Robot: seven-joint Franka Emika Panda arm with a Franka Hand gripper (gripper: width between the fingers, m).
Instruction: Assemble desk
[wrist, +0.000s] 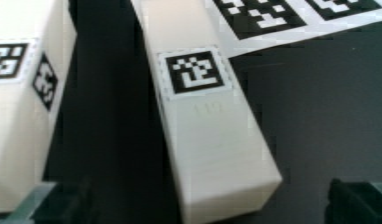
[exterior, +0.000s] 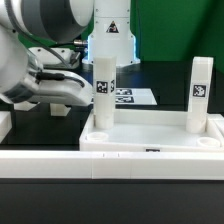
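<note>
The white desk top lies at the front of the table with two white tagged legs standing upright in it. One leg is at the exterior view's left and the other at its right. My gripper reaches in from the exterior view's left, above loose legs lying on the table. In the wrist view one of these loose legs runs between my fingers. They stand wide apart with a gap on both sides of it. The gripper is open and holds nothing.
A long low white rail lies along the front of the desk top. The marker board lies behind the legs and shows in the wrist view. Another white tagged part is beside the leg.
</note>
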